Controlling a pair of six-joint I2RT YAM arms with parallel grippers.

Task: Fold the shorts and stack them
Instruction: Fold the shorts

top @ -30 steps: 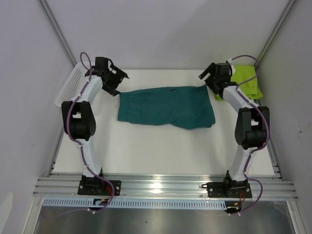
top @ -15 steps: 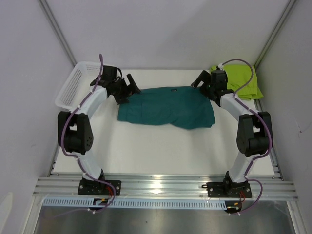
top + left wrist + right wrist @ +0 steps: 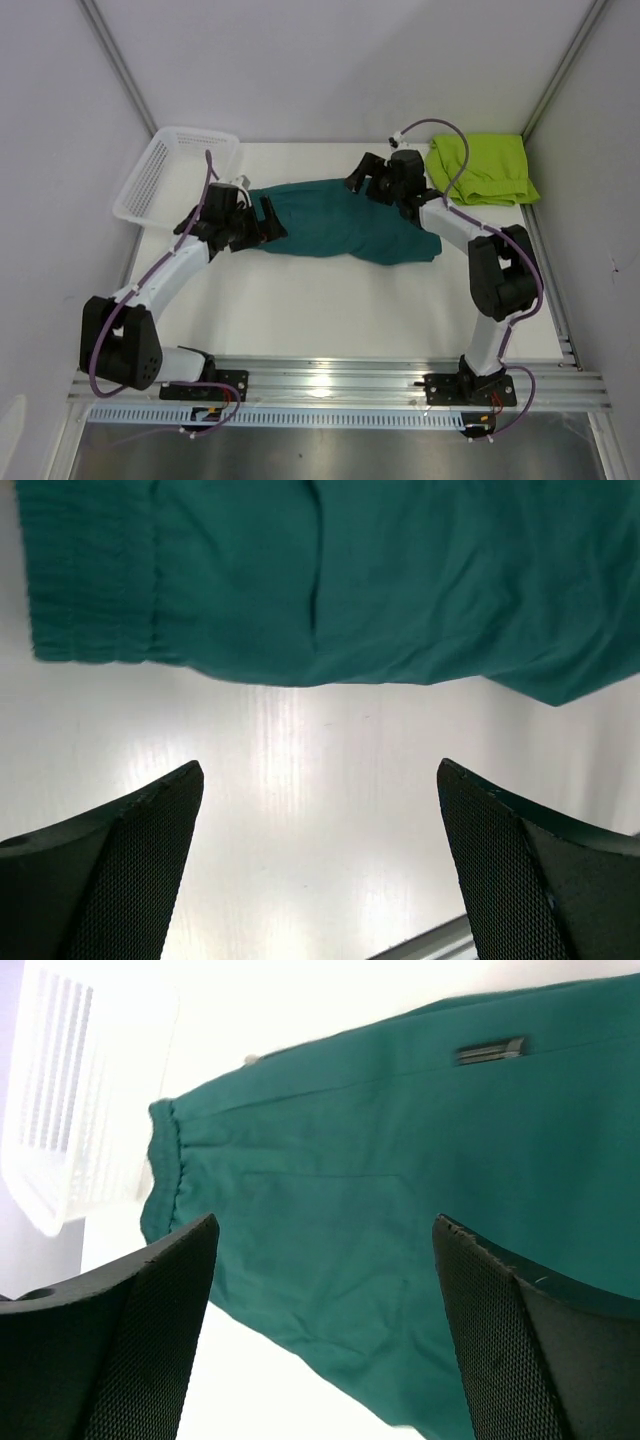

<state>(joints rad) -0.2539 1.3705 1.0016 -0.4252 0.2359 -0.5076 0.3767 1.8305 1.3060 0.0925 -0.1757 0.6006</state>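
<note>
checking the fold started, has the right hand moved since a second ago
Yes. The right hand has swung left, away from the lime green shorts, out over the far edge of the teal shorts.

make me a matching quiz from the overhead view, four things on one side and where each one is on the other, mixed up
Things:
1. teal shorts
2. lime green shorts
3. basket
4. left gripper

Places:
a. far right corner
b. far left corner
c. spread flat across the middle
d. open, over the left end of the teal shorts

Pairs: 1-c, 2-a, 3-b, 4-d
</note>
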